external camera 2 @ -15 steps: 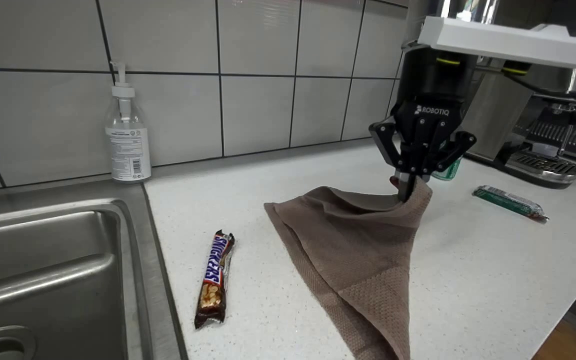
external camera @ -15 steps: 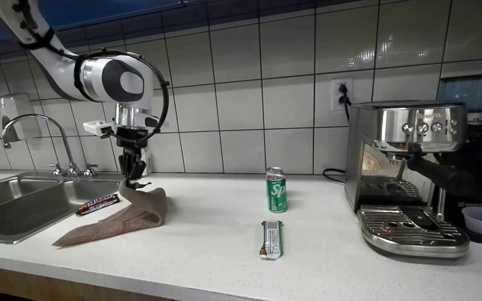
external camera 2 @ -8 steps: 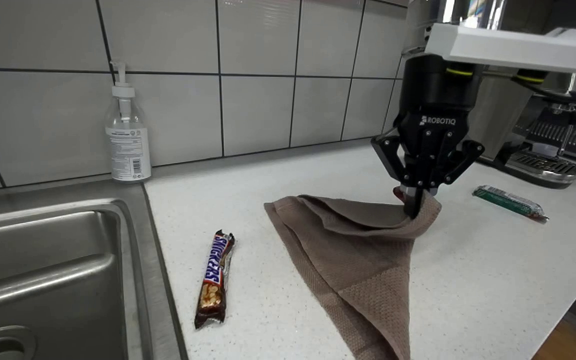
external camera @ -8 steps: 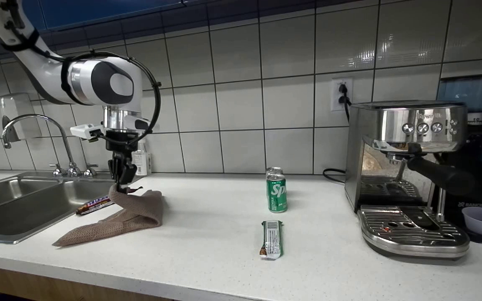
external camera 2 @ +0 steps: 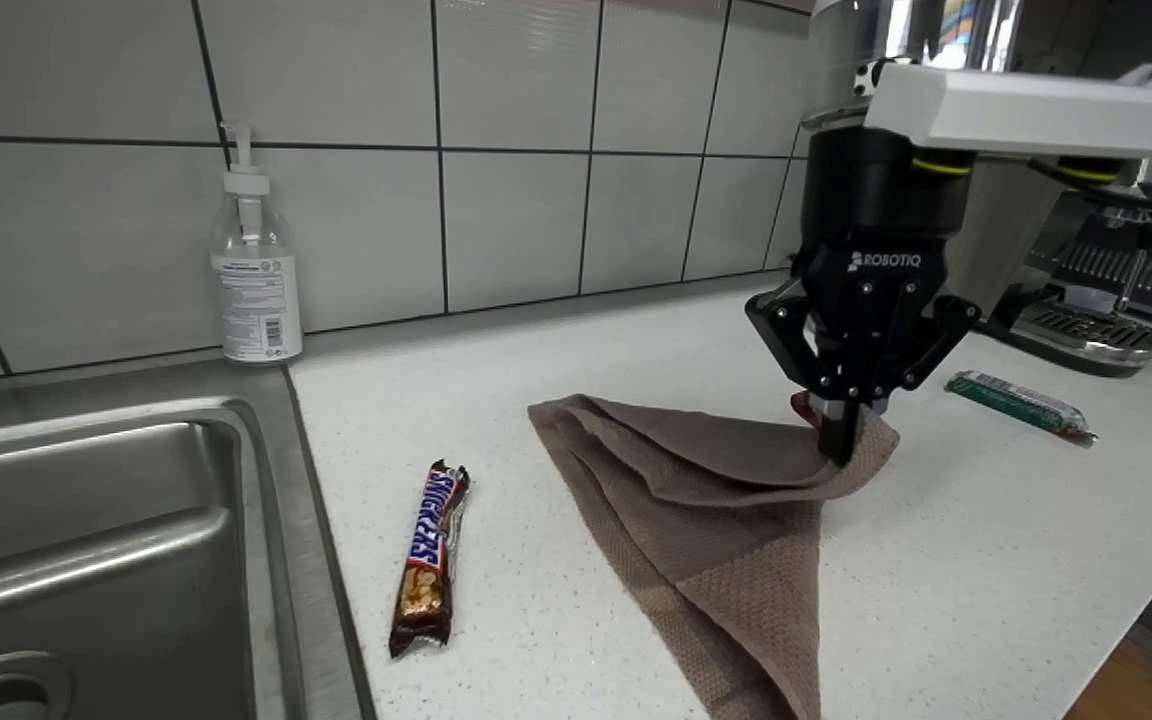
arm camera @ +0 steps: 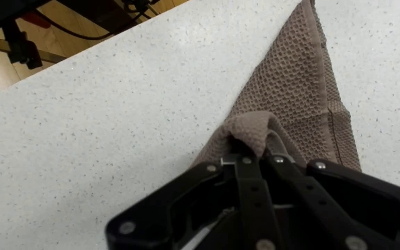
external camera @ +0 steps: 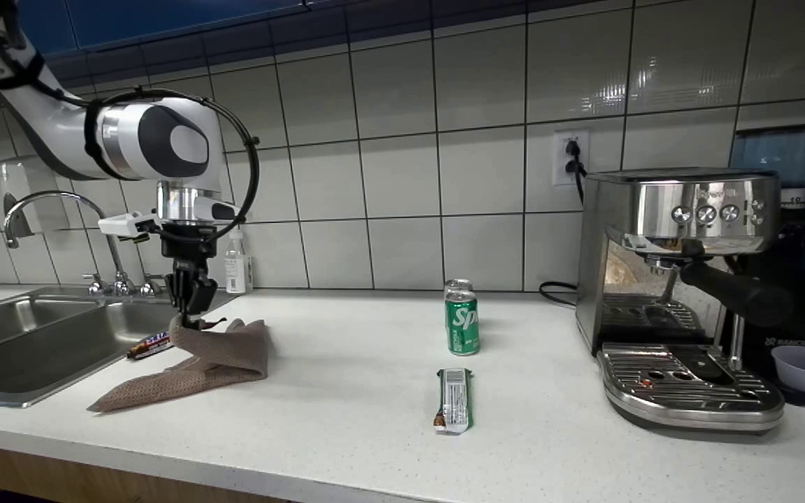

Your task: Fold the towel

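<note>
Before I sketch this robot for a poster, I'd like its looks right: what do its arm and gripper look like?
The arm is white, with dark grey panels and silver bands; a black cable loops along it and black straps wrap around it. A white, bar-shaped housing sits above the gripper, which is mostly black, with hinged side links and ROBOTIQ in white lettering.

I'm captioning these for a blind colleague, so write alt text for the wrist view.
A black robot gripper at the bottom pinches a fold of a brown textured towel, which narrows toward the top edge. Around it spreads a speckled white counter; past the counter's edge, at upper left, a wooden floor and some dark equipment show.
</note>
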`<action>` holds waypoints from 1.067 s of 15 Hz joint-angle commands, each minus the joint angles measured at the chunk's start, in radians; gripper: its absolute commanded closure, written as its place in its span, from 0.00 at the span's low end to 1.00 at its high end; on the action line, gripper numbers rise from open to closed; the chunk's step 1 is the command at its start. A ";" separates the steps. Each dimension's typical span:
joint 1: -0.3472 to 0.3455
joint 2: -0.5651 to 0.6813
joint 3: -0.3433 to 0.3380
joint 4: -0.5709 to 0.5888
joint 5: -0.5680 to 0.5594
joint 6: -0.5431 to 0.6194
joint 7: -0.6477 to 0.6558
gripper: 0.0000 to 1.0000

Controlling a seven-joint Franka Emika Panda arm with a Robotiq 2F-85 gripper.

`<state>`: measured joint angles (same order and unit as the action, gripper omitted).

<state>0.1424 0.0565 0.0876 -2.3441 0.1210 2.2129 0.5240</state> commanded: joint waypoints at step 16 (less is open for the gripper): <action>0.036 -0.080 0.072 -0.015 -0.069 -0.075 0.070 0.99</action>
<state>0.1736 0.0052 0.1466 -2.3572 0.0775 2.1757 0.5543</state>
